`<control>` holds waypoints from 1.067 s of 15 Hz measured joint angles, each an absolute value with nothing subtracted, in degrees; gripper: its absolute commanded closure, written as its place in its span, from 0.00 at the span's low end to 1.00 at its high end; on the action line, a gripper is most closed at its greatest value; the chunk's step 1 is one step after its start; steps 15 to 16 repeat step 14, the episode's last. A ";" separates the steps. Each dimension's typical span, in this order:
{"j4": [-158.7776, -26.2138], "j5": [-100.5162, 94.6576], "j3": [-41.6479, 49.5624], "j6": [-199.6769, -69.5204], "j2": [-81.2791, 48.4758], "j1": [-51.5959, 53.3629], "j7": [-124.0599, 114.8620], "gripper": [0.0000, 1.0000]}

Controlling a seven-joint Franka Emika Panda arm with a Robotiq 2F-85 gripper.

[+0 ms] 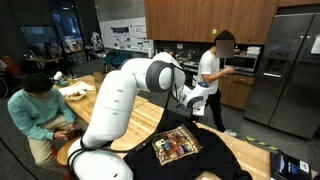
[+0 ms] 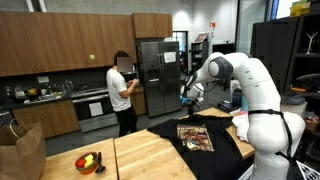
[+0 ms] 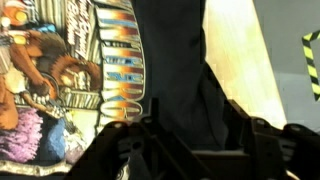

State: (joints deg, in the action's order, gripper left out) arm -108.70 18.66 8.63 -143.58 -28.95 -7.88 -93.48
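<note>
I am hovering the gripper [image 1: 197, 102] above the black T-shirt [image 1: 215, 152], well clear of the cloth and touching nothing. In the wrist view the gripper [image 3: 190, 132] is looking straight down, and its fingers [image 3: 125, 140] are standing apart with nothing between them, though they are dark against dark fabric and hard to read.

The T-shirt is lying spread on the wooden table [image 2: 140, 155] with its printed graphic [image 3: 70, 80] facing up. I judge it is laid flat like this so every edge is showing and reachable. A raised fold of black cloth is running past the print toward the camera, and bare table [image 3: 235, 50] is showing beside it, so I am sitting near the shirt's edge rather than over its middle.

In both exterior views a person [image 2: 122, 85] is standing at the kitchen counter near the refrigerator [image 2: 155, 65], well apart from the arm. Another person [image 1: 40, 105] is sitting by the table, at the left of the first exterior view.
</note>
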 measured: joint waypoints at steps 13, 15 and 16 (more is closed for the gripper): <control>-108.50 29.29 -1.72 -132.47 -29.38 -6.34 -66.90 0.46; -108.49 29.29 -1.87 -131.96 -29.42 -5.95 -65.74 0.55; -108.49 29.29 -1.87 -131.96 -29.42 -5.95 -65.74 0.55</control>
